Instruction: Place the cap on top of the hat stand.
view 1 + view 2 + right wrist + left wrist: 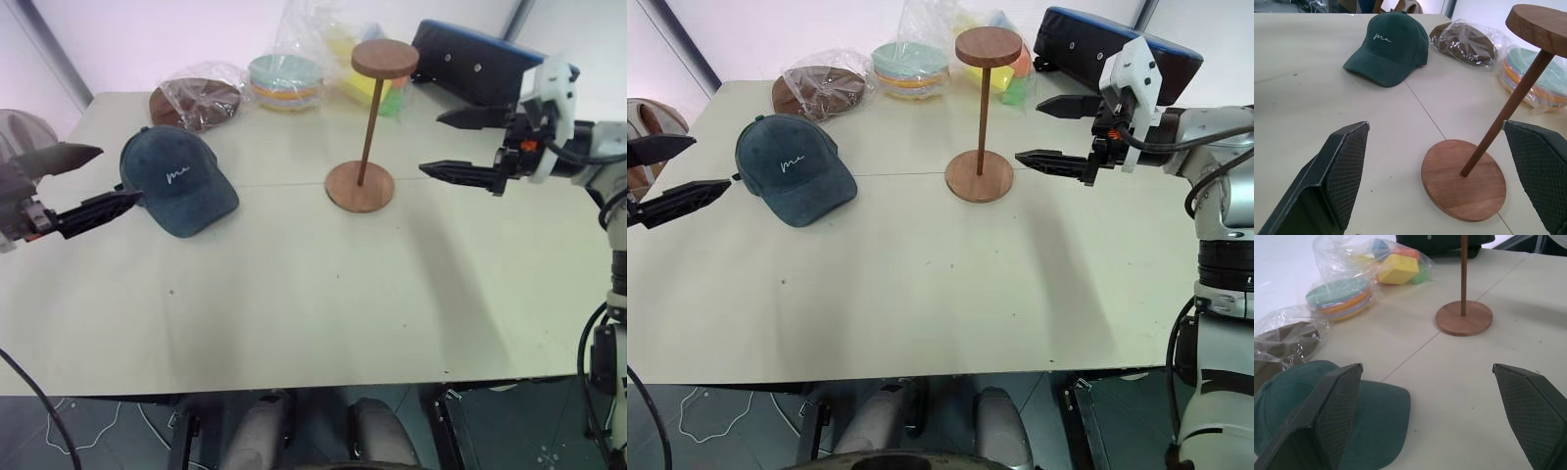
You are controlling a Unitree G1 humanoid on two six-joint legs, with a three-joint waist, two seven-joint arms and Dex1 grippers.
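The dark teal cap (178,181) lies on the table's left half, with white script on its front and its brim towards the table's front edge. My left gripper (118,174) is open just to its left, level with it. Its lower fingertip is near the cap's rear edge, and I cannot tell if they touch. The brown wooden hat stand (360,186) stands upright mid-table with its top disc (384,59) bare. My right gripper (431,144) hovers open and empty just right of the stand's pole. In the right wrist view the stand's base (1464,181) lies between the fingers, with the cap (1388,49) beyond.
Along the far edge sit a brown round thing in clear plastic (196,98), a stack of pastel plates (284,80), a bag of coloured blocks (367,73) and a dark case with a blue top (480,64). Bare tabletop (294,294) stretches towards the near edge.
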